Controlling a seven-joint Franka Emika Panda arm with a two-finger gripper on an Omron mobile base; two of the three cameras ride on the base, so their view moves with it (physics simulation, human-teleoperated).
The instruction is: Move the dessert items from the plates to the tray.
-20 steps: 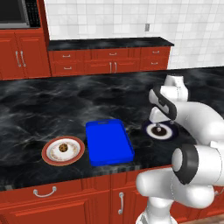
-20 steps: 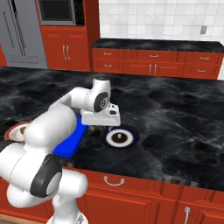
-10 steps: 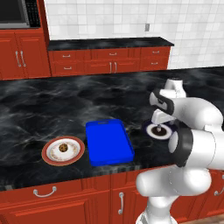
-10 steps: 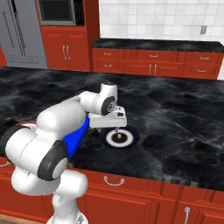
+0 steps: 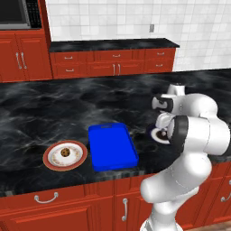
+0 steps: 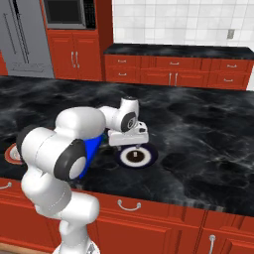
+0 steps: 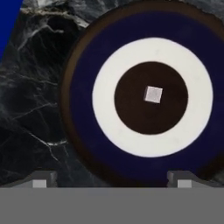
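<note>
— Where's the pincer (image 7: 111, 179)?
— Hanging over the navy-rimmed plate (image 6: 135, 156), spread wide, holding nothing. A small whitish bit (image 7: 153, 94) sits at the plate's dark middle.
— And the cookie (image 5: 65, 152)?
— On the orange-rimmed plate (image 5: 51, 160), just left of the blue tray (image 5: 112, 145) on the bench (image 5: 54, 108).

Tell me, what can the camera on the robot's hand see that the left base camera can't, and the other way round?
Hand view alone: the small whitish square bit on the dark centre of the navy-rimmed plate, between the wide-open end effector tips. Left base view alone: the cookie on the orange-rimmed plate, the back cabinets and the robot's arm. Both: the blue tray, the navy-rimmed plate and the black counter.
</note>
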